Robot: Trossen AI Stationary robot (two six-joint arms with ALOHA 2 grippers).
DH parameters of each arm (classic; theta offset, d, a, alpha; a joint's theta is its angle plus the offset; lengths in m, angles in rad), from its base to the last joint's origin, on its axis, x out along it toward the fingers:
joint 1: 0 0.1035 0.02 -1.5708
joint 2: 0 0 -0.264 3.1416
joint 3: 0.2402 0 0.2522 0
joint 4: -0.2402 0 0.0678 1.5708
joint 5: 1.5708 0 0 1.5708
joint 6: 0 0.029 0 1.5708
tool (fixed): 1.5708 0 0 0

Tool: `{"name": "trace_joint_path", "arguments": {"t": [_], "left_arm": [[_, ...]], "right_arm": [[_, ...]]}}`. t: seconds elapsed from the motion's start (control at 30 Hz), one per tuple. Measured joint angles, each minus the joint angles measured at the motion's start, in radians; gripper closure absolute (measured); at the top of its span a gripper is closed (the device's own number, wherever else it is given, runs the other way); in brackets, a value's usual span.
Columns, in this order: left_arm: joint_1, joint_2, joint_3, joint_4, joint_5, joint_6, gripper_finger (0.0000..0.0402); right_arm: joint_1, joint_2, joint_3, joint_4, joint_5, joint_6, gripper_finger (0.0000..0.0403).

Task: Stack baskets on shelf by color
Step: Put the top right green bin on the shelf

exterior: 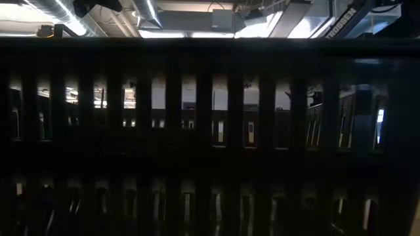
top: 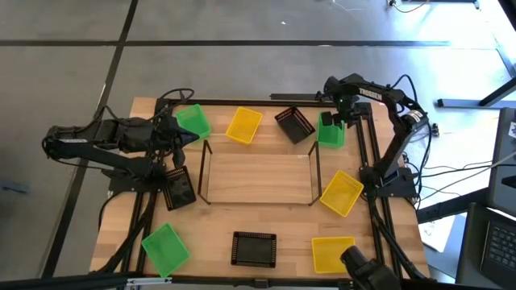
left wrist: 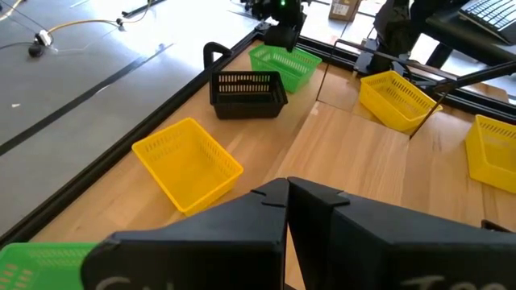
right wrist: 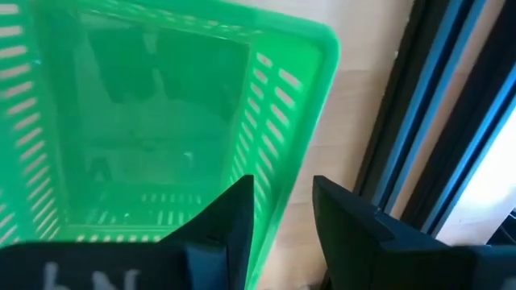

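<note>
The shelf (top: pixel 258 179) stands mid-table with a bare board. Around it lie green, yellow and black baskets. My right gripper (right wrist: pixel 282 189) is open and points down over a green basket (top: pixel 330 131) at the far right. In the right wrist view its fingers stand on either side of that basket's side wall (right wrist: pixel 270 137), one over the inside and one outside; I cannot tell whether they touch it. My left gripper (top: pixel 184 137) is shut and holds nothing. It hovers at the far left beside another green basket (top: pixel 193 121).
Far row: yellow basket (top: pixel 243 125), black basket (top: pixel 294 125). To the shelf's right lies a yellow basket (top: pixel 341 193), to its left a black one (top: pixel 179 190). Near row: green (top: pixel 165 248), black (top: pixel 254 248), yellow (top: pixel 332 254). A dark perforated wall (exterior: pixel 210 131) fills the low view.
</note>
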Motion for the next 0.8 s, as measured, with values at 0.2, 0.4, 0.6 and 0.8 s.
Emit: {"name": "trace_joint_path", "arguments": {"t": [0.2,0.4,0.6,0.8], "left_arm": [[0.0,0.0,0.0,0.0,0.0,0.0,0.0401],[0.0,0.0,0.0,0.0,0.0,0.0,0.0401],[0.0,0.0,0.0,0.0,0.0,0.0,0.0401],[0.0,0.0,0.0,0.0,0.0,0.008,0.0401]], "right_arm": [[0.0,0.032,0.0,0.032,-0.001,-0.037,0.0278],[0.0,0.037,0.0,0.05,-0.009,-0.058,0.0324],[0.0,0.035,0.002,0.063,-0.013,-0.113,0.0392],[0.0,0.013,0.002,0.068,-0.013,-0.141,0.0396]]}}
